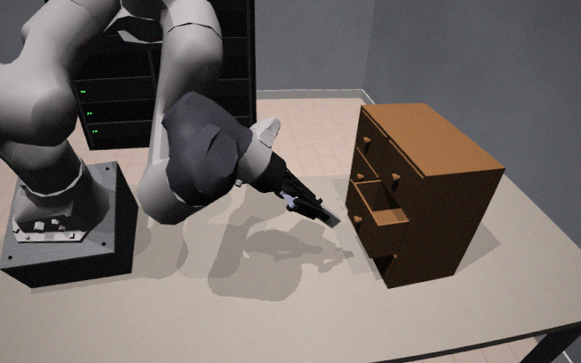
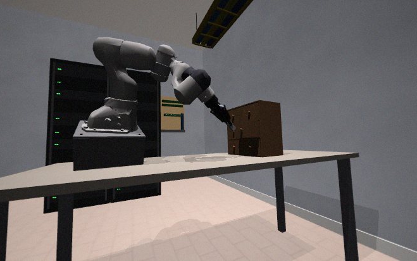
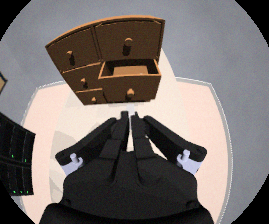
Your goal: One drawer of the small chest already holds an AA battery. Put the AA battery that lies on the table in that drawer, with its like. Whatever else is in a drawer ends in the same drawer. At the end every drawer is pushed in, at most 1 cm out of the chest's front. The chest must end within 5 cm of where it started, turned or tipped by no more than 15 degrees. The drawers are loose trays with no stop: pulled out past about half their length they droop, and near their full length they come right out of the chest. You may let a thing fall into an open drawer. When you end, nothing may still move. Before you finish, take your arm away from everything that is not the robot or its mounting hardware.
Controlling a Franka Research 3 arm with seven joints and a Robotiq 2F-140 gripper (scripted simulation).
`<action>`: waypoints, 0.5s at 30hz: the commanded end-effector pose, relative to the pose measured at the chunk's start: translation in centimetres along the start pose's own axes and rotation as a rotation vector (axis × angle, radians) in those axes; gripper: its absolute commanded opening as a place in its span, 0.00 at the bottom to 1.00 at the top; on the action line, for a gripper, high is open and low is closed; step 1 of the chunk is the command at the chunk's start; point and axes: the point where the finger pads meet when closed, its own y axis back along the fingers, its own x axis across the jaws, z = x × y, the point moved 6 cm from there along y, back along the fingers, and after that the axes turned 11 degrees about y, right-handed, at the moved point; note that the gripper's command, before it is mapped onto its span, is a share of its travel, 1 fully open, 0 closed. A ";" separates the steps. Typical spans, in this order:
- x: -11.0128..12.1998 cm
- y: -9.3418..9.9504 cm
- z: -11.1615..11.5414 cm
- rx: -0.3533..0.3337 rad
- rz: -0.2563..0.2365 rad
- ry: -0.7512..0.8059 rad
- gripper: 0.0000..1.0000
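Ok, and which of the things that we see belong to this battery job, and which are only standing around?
Part of the job:
- small chest
- pulled-out drawer
- claw, shut on nothing

Only standing around:
- black rack with green lights
- yellowish wall board

No battery is visible.

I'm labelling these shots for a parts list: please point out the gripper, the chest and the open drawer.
gripper [image 1: 335, 221] [image 2: 233, 128] [image 3: 130, 110]: all three views, at the closed fingertips
chest [image 1: 436, 139] [image 2: 271, 129]: top view, top board; exterior view, side panel
open drawer [image 3: 147, 88]: wrist view, front panel
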 end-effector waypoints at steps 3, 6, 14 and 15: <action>0.2 -0.3 -0.3 -0.003 0.004 -0.006 0.00; 0.3 -0.5 -0.5 -0.003 0.004 -0.006 0.00; 0.4 -1.0 -1.0 -0.003 0.004 -0.006 0.00; 0.4 -1.1 -1.1 -0.003 0.004 -0.006 0.00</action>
